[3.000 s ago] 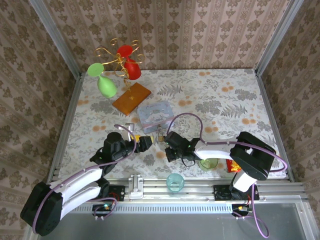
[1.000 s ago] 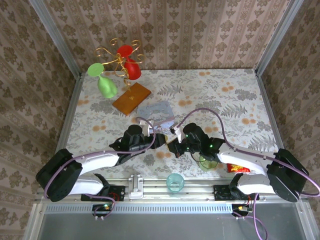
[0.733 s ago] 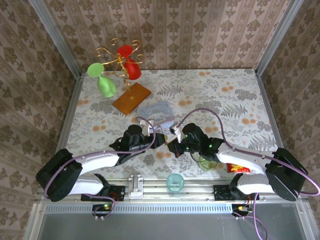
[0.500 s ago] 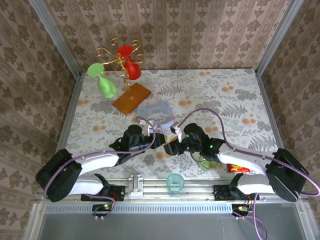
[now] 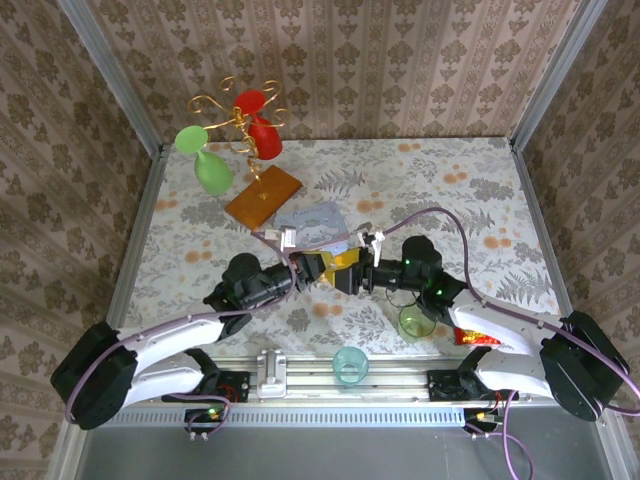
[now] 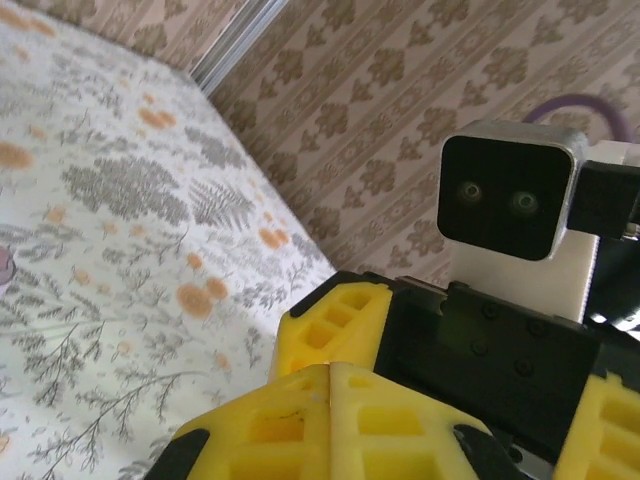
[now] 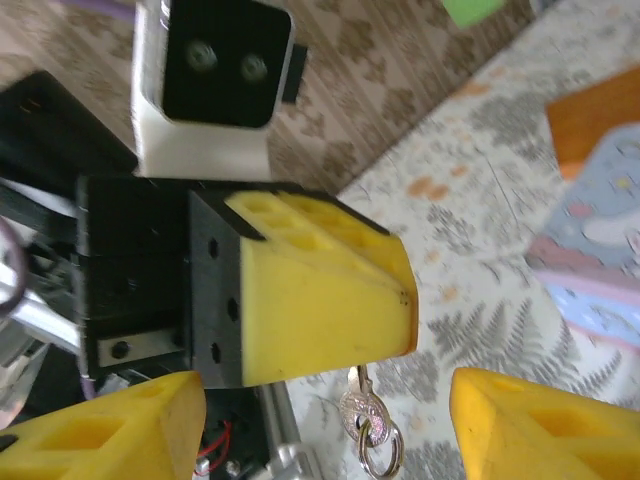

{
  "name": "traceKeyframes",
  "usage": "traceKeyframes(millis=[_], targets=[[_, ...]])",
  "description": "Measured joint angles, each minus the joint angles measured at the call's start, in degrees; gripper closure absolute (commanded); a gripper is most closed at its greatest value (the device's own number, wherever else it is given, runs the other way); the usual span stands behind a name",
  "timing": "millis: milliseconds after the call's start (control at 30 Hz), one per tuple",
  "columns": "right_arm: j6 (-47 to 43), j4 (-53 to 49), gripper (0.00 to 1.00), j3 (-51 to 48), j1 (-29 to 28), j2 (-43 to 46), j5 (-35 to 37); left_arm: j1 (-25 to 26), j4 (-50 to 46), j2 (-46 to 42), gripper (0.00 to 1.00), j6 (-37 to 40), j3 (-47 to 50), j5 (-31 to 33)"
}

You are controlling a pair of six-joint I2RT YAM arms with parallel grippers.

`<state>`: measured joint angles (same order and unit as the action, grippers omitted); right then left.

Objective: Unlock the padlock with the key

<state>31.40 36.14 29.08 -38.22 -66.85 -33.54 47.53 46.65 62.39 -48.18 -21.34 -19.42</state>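
Where the two arms meet over the near middle of the table (image 5: 480, 200), the left gripper (image 6: 330, 400) is pinched fully shut, and its two yellow honeycomb pads (image 6: 390, 420) press together along a single seam. In the right wrist view a small silver key (image 7: 355, 408) hangs from under those closed tips with its bow downward. A thin silver split ring (image 7: 378, 455) dangles through the hole in the bow, and the blade runs up out of sight between the pads. The right gripper (image 7: 325, 395) stands wide, with one yellow finger (image 7: 110, 425) on each side of the left gripper's tips. It is clear of them and holds nothing. Where the padlock lies cannot be told.

In the left wrist view the right arm's camera (image 6: 510, 195), a black lens block on a white mount, looks back at the closed pads.

In the top view, a pale blue cartoon tin (image 5: 315, 220) lies just beyond the grippers. Behind it is a brown wooden block (image 5: 263, 195), and a gold wire stand (image 5: 240, 115) behind that carries red and green plastic glasses. On the near side, a clear green cup (image 5: 415, 322) sits beside the right arm, with a red packet (image 5: 465, 335) to its right. A teal cup (image 5: 350, 362) stands at the table's front rail.
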Motion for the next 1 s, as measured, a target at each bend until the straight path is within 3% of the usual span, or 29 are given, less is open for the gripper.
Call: traceKeyframes(millis=[100,300,600,1000], targets=[[2.1,4.0,0.44,-0.7,0.5,0.0,-1.9,0.0,1.9,-2.3,1.0,0.0,1.4,1.2],[3.7,6.4,0.42,-1.8,1.0,0.0,-3.0,0.0,4.3,-4.7,1.0,0.3,2.1,2.1],[9.5,18.0,0.49,-2.1,1.0,-4.5,-4.7,0.0,11.1,-2.3,1.0,0.2,2.6,1.8],[16.9,31.5,0.65,-2.1,1.2,-10.9,-5.7,0.0,14.7,-1.8,1.0,0.2,3.3,2.3]])
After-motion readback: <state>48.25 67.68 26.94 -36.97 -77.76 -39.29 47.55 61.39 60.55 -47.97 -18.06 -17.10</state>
